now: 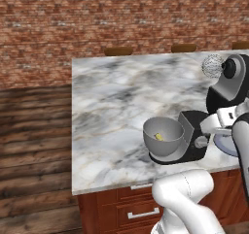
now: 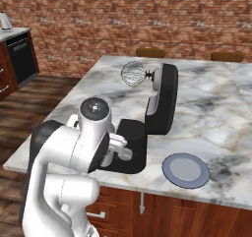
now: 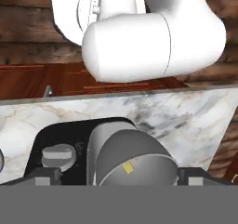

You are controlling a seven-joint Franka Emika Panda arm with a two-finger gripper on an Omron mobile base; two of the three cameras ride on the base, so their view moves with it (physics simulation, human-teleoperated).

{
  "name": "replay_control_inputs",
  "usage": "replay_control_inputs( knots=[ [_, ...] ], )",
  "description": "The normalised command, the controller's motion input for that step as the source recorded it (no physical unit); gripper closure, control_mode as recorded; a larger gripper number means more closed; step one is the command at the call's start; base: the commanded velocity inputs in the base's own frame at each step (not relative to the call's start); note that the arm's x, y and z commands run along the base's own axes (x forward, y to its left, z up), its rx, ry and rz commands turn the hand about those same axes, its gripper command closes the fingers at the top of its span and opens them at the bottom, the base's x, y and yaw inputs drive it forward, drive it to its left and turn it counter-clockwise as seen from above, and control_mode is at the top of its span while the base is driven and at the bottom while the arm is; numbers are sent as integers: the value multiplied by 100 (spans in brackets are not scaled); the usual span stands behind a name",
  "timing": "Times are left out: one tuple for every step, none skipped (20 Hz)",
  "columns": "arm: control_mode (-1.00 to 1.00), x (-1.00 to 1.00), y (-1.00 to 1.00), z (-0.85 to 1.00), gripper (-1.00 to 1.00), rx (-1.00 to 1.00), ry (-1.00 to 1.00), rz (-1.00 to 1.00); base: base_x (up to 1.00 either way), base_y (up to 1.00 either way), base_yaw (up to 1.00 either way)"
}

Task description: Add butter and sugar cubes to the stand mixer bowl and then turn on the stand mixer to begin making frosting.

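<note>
Tool (image 3: 114, 179) wide open high above stand mixer bowl (image 3: 135, 160) rim.

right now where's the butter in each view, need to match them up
Left base view: butter, low centre-right, inside the stand mixer bowl.
Right base view: not in it; the arm blocks the bowl.
Hand view: butter, bottom centre, inside the bowl.
Shared landmark: the stand mixer and its black base.

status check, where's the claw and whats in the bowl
Claw open, empty, over the stand mixer bowl. Butter lies in the bowl. Stand mixer head tilted up, whisk clear. Nothing in the way.
</note>
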Motion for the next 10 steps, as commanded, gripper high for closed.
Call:
replay_control_inputs(
  knots=[
    [-100,-69,-36,58,-100,23,-2,-25,0,0,0],
    [-100,-63,-41,59,-100,24,-3,-24,0,0,0],
    [-100,-56,-48,59,-100,25,-6,-22,0,0,0],
    [-100,-59,-53,59,-100,25,-11,-21,0,0,0],
    [-100,-60,-54,58,-100,26,-12,-21,0,0,0],
    [-100,-57,-51,57,-100,24,-15,-20,0,0,0],
    [-100,-54,-47,51,-100,20,-19,-17,0,0,0],
    [-100,-49,-45,46,-100,17,-22,-17,0,0,0],
    [-100,-44,-42,45,-100,16,-24,-17,0,0,0],
    [-100,-35,-40,45,-100,16,-23,-18,0,0,0]
  ],
)
